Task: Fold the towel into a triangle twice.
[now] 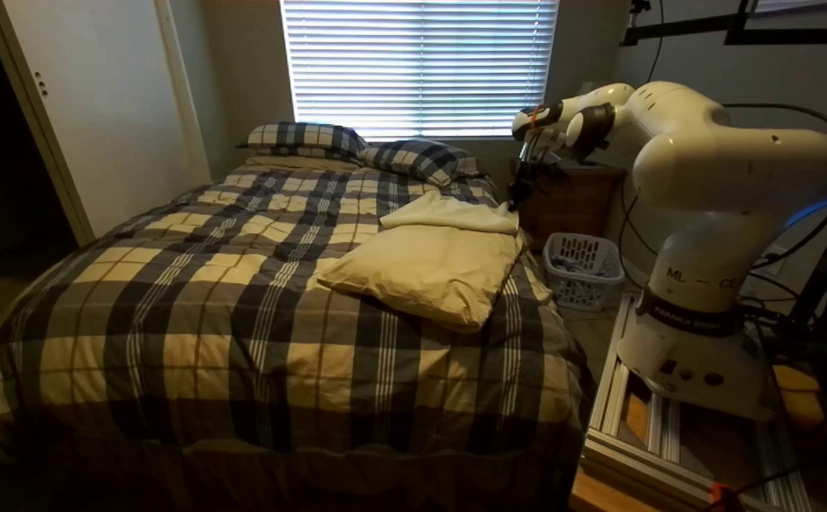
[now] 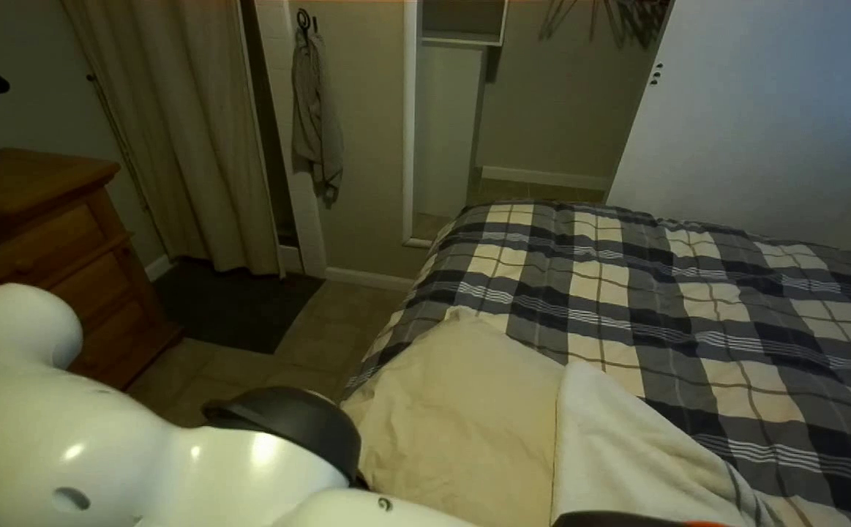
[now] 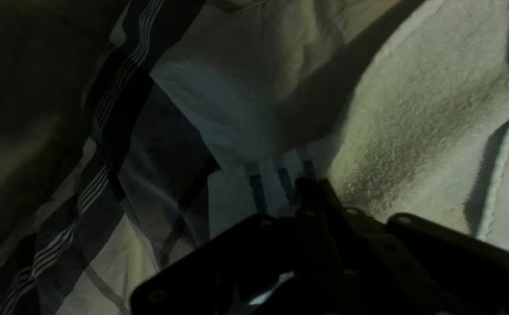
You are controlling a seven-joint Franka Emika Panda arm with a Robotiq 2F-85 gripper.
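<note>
The towel [image 1: 456,213] is a pale cream cloth, folded and rumpled, lying across the far end of a flat tan pillow-like piece [image 1: 427,269] on the bed. It also shows in an exterior view [image 2: 615,446] and in the wrist view [image 3: 420,144], where its fuzzy folds lie at the right. A pale striped edge [image 3: 232,197], seemingly part of it, lies beside the fingertips. My gripper [image 1: 514,206] is at the towel's right corner. In the wrist view, the dark fingertips [image 3: 313,181] are together, with cloth bunched at them. The exact pinch is dark and partly hidden.
The bed has a plaid cover [image 1: 193,284] and plaid pillows [image 1: 306,139] by the window. A white laundry basket [image 1: 584,274] and a wooden nightstand [image 1: 569,199] stand beside the bed, near the arm. A wooden dresser [image 2: 52,249] stands behind the arm.
</note>
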